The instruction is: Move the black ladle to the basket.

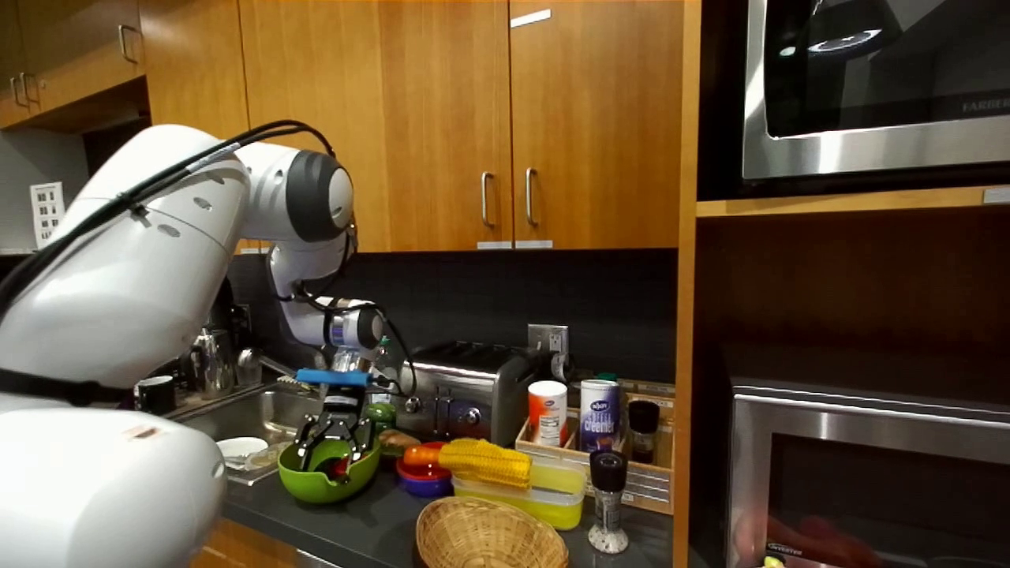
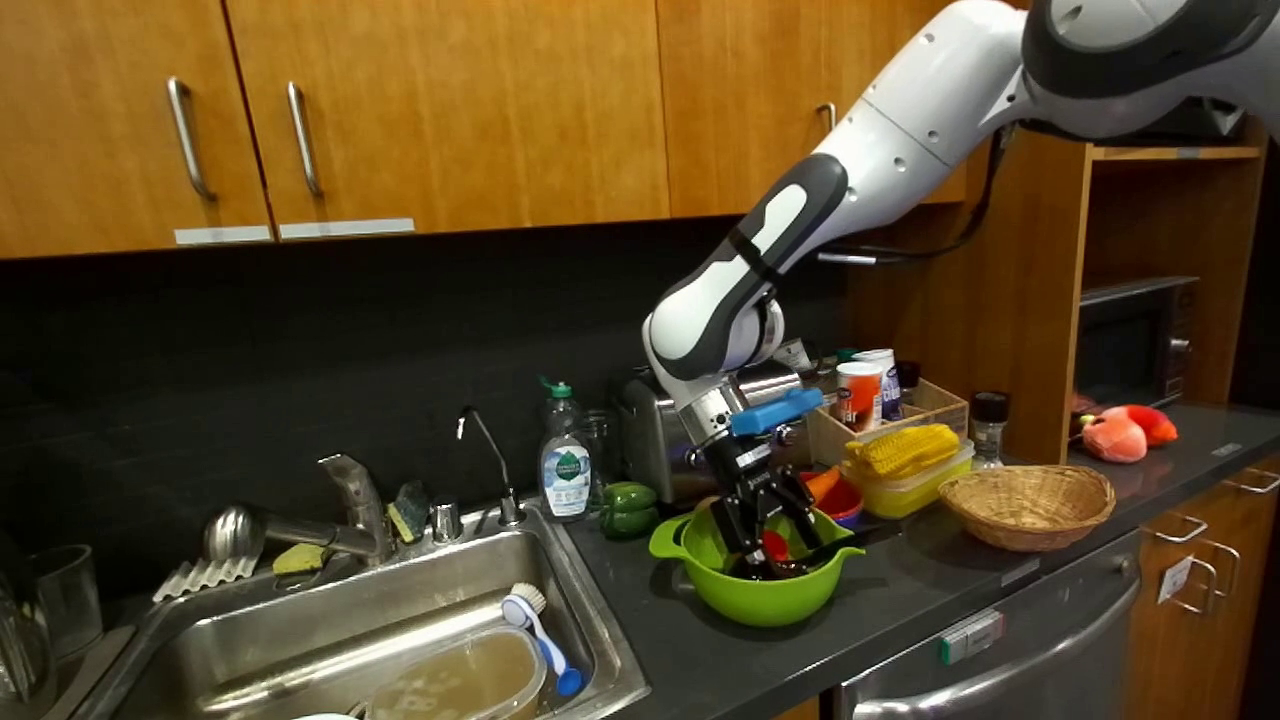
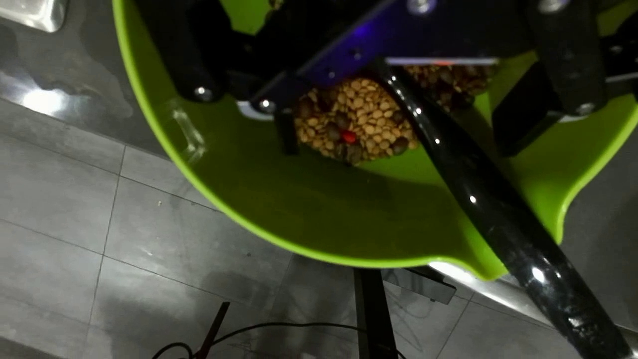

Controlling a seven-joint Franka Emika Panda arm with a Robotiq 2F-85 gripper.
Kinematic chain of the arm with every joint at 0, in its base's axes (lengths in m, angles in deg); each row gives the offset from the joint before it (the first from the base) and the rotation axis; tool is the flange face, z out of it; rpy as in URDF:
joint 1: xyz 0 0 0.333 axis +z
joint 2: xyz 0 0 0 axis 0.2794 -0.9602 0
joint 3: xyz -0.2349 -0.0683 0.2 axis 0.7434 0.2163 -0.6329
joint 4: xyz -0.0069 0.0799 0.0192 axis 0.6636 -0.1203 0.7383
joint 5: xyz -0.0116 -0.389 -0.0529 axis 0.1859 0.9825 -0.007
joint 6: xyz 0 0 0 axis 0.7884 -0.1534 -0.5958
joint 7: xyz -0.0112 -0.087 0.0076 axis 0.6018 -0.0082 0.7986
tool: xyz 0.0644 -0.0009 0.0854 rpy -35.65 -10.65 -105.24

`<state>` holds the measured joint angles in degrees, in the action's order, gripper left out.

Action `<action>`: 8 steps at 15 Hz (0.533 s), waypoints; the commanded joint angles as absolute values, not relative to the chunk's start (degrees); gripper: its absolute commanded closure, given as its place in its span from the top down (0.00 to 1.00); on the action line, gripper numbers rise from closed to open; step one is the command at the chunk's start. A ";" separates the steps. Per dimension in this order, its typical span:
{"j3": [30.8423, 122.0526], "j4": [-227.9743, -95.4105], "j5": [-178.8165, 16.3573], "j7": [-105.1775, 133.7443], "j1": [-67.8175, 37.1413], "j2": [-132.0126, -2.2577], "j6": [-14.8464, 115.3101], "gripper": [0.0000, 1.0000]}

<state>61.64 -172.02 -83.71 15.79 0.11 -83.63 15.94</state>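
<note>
The black ladle (image 3: 478, 199) lies in the bright green bowl (image 3: 224, 189), its handle sticking out over the spout. The handle also shows in an exterior view (image 2: 860, 541); its scoop end is hidden under the gripper. My gripper (image 3: 403, 125) reaches down into the bowl with its fingers apart, the handle in the gap between them and a space on both sides. The gripper is in the bowl in both exterior views (image 1: 335, 459) (image 2: 783, 556). The round tan wicker basket (image 1: 442, 532) stands apart from the bowl, and also shows in an exterior view (image 2: 1040, 538).
Brown and tan beans (image 3: 369, 109) lie in the bowl. A yellow container (image 1: 552, 505) with toy corn (image 1: 485, 462), a purple bowl (image 1: 426, 485) and a salt grinder (image 1: 608, 505) stand near the basket. A toaster (image 1: 450, 394) is behind; the sink (image 2: 600, 620) is beside the bowl.
</note>
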 commanded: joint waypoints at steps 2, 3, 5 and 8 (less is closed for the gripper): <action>61.96 -167.08 -84.60 15.30 -0.02 -86.51 12.25 0.61; 61.99 -166.66 -84.69 15.29 -0.11 -86.76 11.99 0.52; 62.08 -166.08 -84.76 15.42 -0.19 -87.01 11.94 0.37; 62.14 -165.88 -84.66 15.65 -0.21 -86.67 12.04 0.13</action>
